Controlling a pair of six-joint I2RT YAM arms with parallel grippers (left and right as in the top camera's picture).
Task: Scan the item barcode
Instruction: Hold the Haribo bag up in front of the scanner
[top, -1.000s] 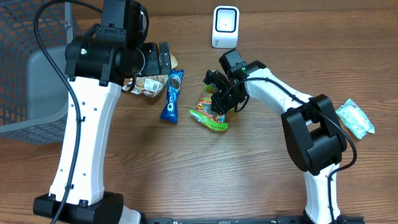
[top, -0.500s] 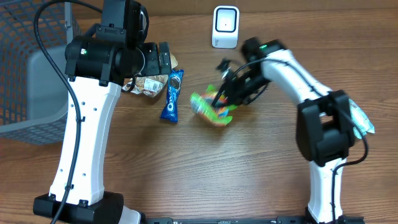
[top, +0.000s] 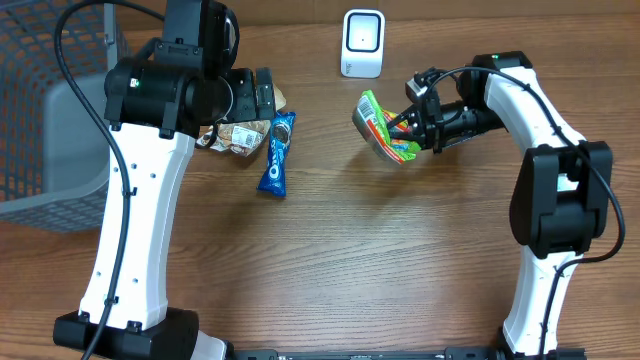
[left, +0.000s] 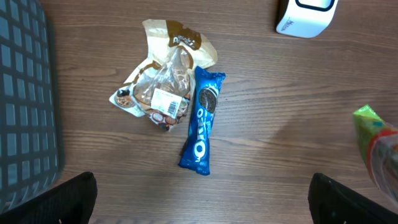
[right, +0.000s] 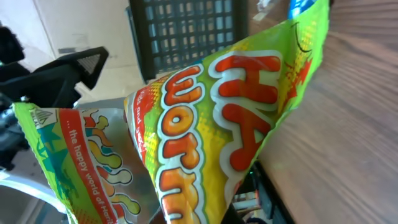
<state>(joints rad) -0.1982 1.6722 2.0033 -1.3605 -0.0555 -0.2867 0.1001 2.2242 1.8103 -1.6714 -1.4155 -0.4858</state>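
The right gripper (top: 418, 122) is clamped on the candy bag (top: 382, 125), holding it up near the scanner (top: 362, 43). The left gripper (left: 202, 196) hangs wide apart above the Oreo pack (left: 202, 121) and 1 snack bag (left: 163, 87).

1. Right wrist view: the candy bag (right: 205, 124) runs off the frame at 6 o'clock and hides the fingers of the right gripper (top: 420, 122).
2. Left wrist view: the scanner (left: 306, 15) is cut off at 1 o'clock and the basket (left: 25, 106) at 9. The bag is blurred and cut off at 3.
3. Overhead: the snack pack (top: 235, 135) lies partly under the left arm (top: 140, 200). The bag's print is too small to read.
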